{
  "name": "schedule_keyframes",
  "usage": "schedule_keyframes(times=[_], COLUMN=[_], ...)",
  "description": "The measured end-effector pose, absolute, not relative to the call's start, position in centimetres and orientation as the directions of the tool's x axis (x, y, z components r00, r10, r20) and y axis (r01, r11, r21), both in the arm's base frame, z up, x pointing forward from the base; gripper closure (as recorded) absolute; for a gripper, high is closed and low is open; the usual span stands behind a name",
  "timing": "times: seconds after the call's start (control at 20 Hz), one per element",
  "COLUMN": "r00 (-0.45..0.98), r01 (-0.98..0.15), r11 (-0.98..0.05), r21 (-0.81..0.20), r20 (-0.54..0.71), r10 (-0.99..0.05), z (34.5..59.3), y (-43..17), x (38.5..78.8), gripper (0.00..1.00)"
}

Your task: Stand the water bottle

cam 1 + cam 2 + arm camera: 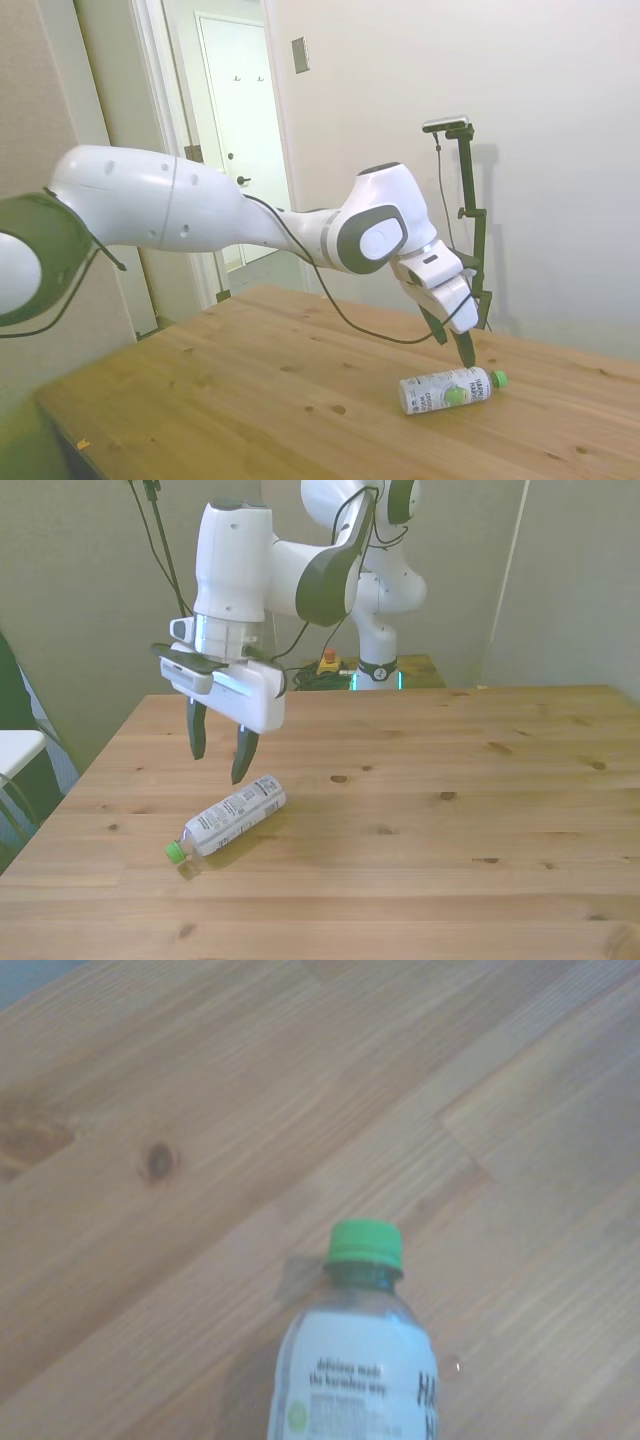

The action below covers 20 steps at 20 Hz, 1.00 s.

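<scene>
Wood: pale knotted planks form the table (450, 780), under cream walls.
Bottle: the water bottle (232, 817) lies on its side near the front view's left; its green cap (175, 852) points toward seven o'clock.
Jaws: the gripper (218, 746) hangs open just above the bottle, at its eleven o'clock, not touching.
Room: a white door (235, 120) stands behind.

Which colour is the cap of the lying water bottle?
Bright green; the cap of the water bottle shows best in the wrist view.
</scene>
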State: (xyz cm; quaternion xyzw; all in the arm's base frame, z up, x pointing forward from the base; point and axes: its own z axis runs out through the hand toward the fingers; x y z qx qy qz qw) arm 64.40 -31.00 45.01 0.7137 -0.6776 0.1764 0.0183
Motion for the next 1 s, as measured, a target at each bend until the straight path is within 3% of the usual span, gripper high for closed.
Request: schedule_keyframes(times=[0.75, 0.8, 1.0], r00=[-0.042, -0.041, -0.034], r01=[-0.981, -0.982, -0.985], r11=[-0.016, -0.015, -0.016], r21=[-0.192, -0.188, -0.173], r20=[0.291, 0.288, 0.282], r10=[-0.956, -0.957, -0.959], z=[38.6, 38.2, 37.0], y=[-34.5, -34.5, -34.4], x=[70.8, 71.0, 71.7], gripper=[0.0, 1.0, 1.0])
